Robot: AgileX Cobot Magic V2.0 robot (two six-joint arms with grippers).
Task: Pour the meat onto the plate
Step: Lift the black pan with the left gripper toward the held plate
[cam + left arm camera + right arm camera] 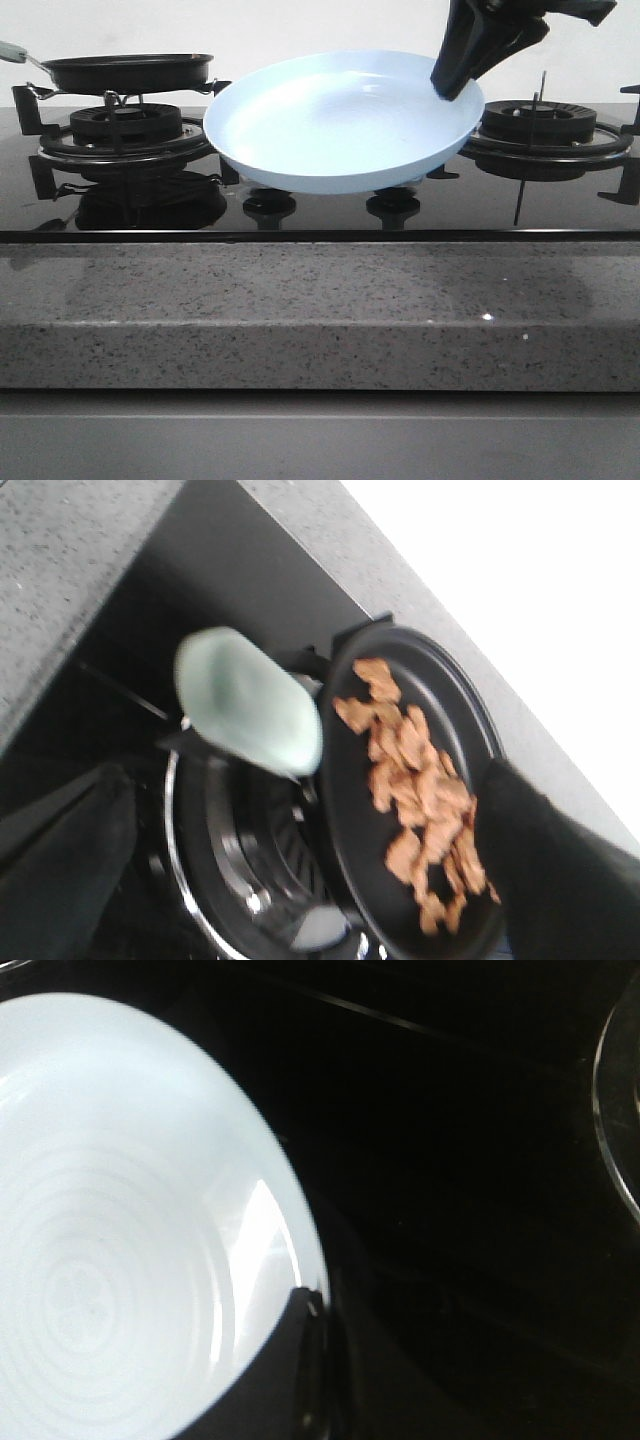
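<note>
The pale-blue plate (330, 125) hangs tilted above the middle of the black hob, empty. My right gripper (455, 85) is shut on its right rim; the right wrist view shows the plate (100, 1260) and one dark finger (290, 1370) over the rim. The meat (415, 780), a heap of light-brown pieces, lies in the black frying pan (400, 810), which sits on the left burner (130, 72). The pan's pale-green handle (250, 700) points toward my left gripper (310, 900), which is open, its fingers apart on either side and short of the handle. The left gripper is out of the front view.
The left burner grate (125, 125) and the right burner (545, 125) flank the plate. Two knobs (270, 205) sit on the glass hob under it. A grey speckled counter edge (320, 310) runs along the front.
</note>
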